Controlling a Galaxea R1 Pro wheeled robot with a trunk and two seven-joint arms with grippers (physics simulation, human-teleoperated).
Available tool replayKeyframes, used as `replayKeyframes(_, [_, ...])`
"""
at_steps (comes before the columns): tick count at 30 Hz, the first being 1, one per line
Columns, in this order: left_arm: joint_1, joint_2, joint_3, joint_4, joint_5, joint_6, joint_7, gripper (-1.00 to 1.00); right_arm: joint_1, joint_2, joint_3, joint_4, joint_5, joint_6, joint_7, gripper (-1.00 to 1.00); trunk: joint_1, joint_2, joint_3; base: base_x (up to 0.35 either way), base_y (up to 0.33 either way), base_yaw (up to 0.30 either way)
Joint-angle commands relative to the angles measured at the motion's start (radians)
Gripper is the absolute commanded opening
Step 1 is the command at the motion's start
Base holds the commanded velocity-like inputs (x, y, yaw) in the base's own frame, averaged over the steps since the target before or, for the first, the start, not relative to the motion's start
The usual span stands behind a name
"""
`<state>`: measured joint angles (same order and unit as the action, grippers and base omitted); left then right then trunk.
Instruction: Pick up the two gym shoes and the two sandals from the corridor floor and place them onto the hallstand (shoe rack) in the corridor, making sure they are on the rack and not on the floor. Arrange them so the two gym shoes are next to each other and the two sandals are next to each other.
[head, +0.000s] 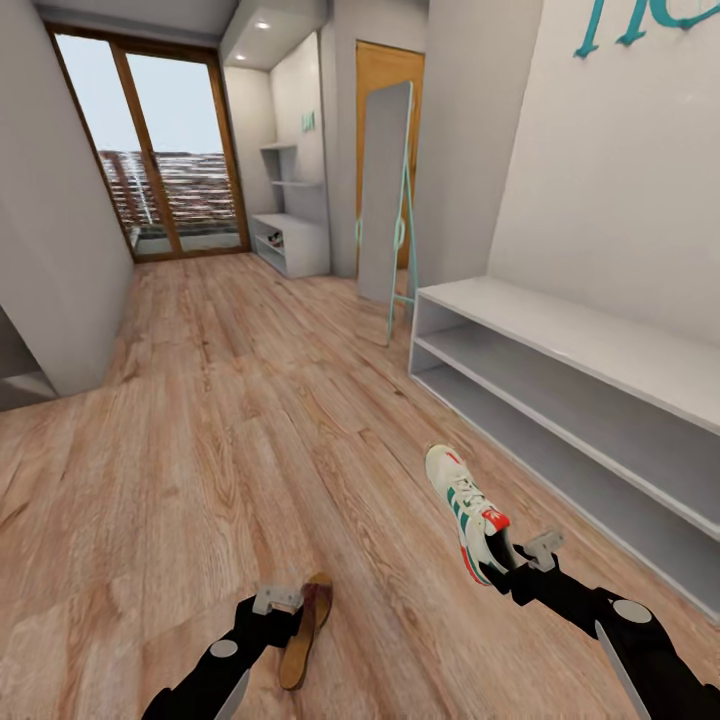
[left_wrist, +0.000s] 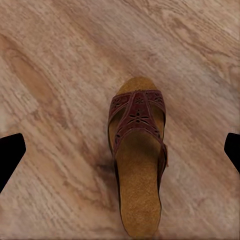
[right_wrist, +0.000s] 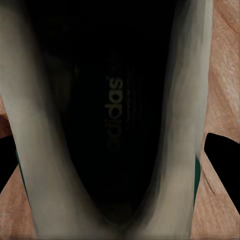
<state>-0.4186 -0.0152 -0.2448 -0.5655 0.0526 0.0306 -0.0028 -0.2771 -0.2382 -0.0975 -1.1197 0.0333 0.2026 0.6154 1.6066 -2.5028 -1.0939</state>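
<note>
Sandal (head: 303, 630) first, since it lies nearest: one brown sandal rests on the corridor floor (head: 200, 440) just in front of the left tool (head: 279, 602), its length running away from the robot. In the left wrist view the sandal (left_wrist: 137, 165) sits between the two dark fingertips (left_wrist: 9, 152), which stand wide apart and touch nothing, so the left tool is open and empty. To take it well, I judge the tool should come down centred over the narrow waist of the sole, jaws across the width, not on the cut-out strap, which looks soft and would give.

A little farther off and to the right, one gym shoe (head: 468, 510) is held off the floor by its heel end in the right tool (head: 535, 560). The right wrist view looks straight into the shoe's dark opening (right_wrist: 112, 120), with white collar walls on both sides and the fingertips (right_wrist: 222, 155) outside them. Those fingers hold the shoe. With the grip on the heel end, a level carry seems soundest, so the toe does not drag.

Beyond the shoe, the hallstand (head: 560, 330) stands against the right wall, near but apart, its shelves bare. The lower shelves are shallow-looking, so the flat top seems the easier landing place.
</note>
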Motion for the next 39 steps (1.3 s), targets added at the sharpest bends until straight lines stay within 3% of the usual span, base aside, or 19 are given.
replayKeyframes(1, [0.0,0.0,-0.002,-0.001,0.006,0.003,0.0,1.0,-0.001,0.0,-0.002,-0.002,0.002,0.006,0.006,-1.0,0.0,-0.001,-0.006,0.0,0.0,0.0])
replayKeyframes(24, [-0.004,-0.009,-0.005,-0.009,0.008,0.011,0.009,1.0,-0.001,0.0,-0.002,-0.003,0.002,0.006,0.006,-1.0,0.011,-0.006,-0.132,0.0,0.0,-0.034])
replayKeyframes(29, [-0.008,-0.025,-0.003,-0.022,0.01,0.009,0.035,1.0,-0.001,0.0,-0.003,-0.003,0.002,0.003,0.005,-1.0,0.013,-0.007,-0.156,0.0,0.0,-0.09])
replayKeyframes(30, [-0.011,-0.043,0.008,-0.046,0.029,0.005,0.065,1.0,-0.001,0.0,-0.002,-0.004,0.002,0.002,0.005,-1.0,0.013,-0.007,-0.16,0.0,0.0,-0.015])
replayKeyframes(34, [-0.012,-0.069,0.013,-0.074,0.043,0.004,0.077,1.0,-0.001,0.001,-0.002,-0.006,0.002,0.002,0.004,-1.0,0.015,-0.008,-0.176,0.0,0.0,-0.008])
replayKeyframes(39, [-0.005,-0.075,0.025,-0.098,0.048,0.003,0.08,1.0,-0.001,0.001,-0.003,-0.007,0.001,0.001,0.004,-1.0,0.017,-0.01,-0.196,0.0,0.0,-0.001])
